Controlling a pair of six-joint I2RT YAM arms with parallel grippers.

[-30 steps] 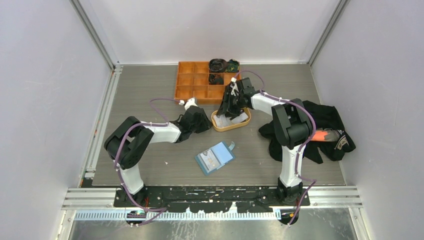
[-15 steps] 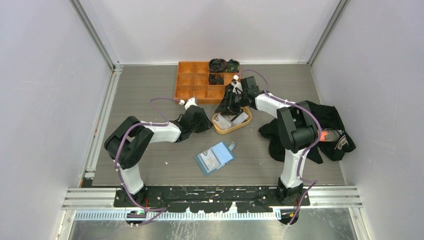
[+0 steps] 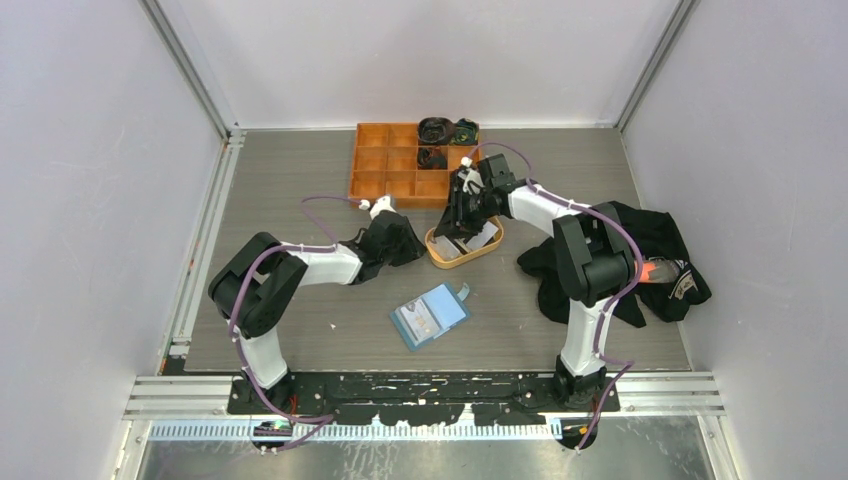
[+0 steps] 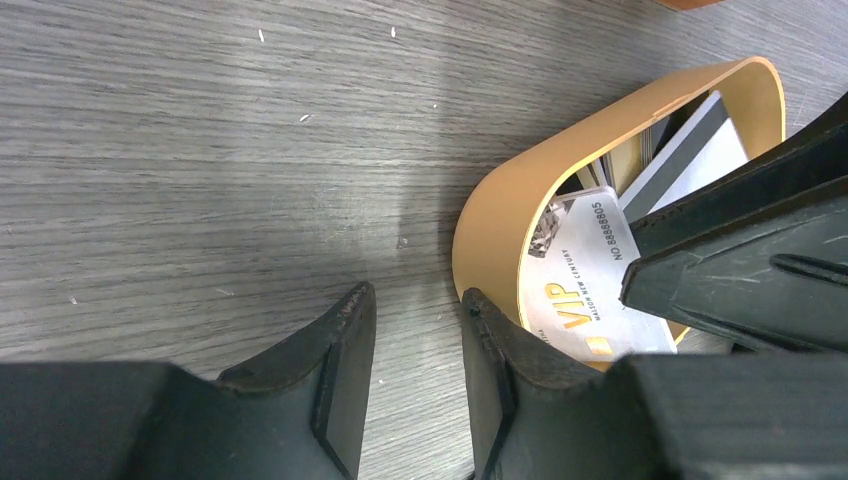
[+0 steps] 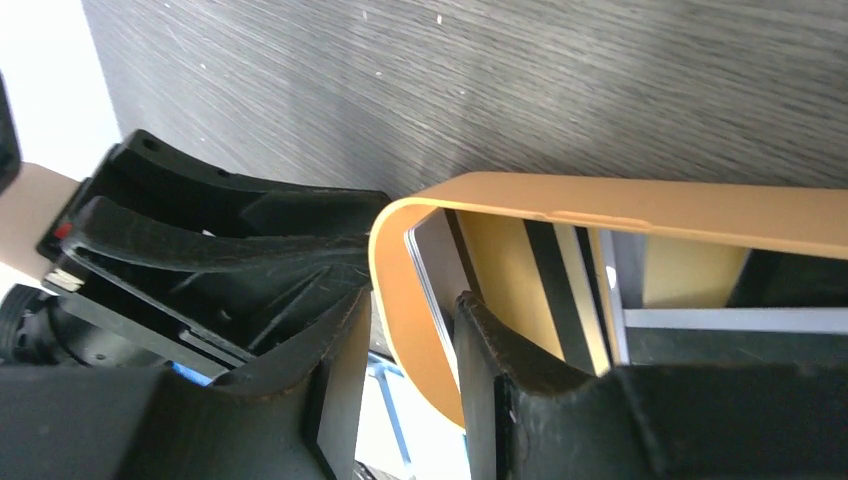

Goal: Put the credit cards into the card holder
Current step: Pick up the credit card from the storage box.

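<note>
Several credit cards (image 3: 472, 243) lie in an oval tan dish (image 3: 437, 256). In the left wrist view a grey VIP card (image 4: 580, 270) lies in the dish (image 4: 510, 220). The blue card holder (image 3: 430, 316) lies open on the table nearer the arms. My left gripper (image 4: 415, 315) is open and empty, with its right finger against the outside of the dish wall. My right gripper (image 5: 405, 350) is open and straddles the left end of the dish wall (image 5: 640, 205), one finger inside next to a grey card (image 5: 430, 260) that stands against the wall.
An orange compartment tray (image 3: 385, 170) with black items (image 3: 437, 130) stands behind the dish. A black cloth heap (image 3: 650, 255) lies at the right by the right arm. Grey walls and rails close in the table.
My right gripper rose out of the dish and moved back, then came down again over the dish's left end. The left arm has not moved.
</note>
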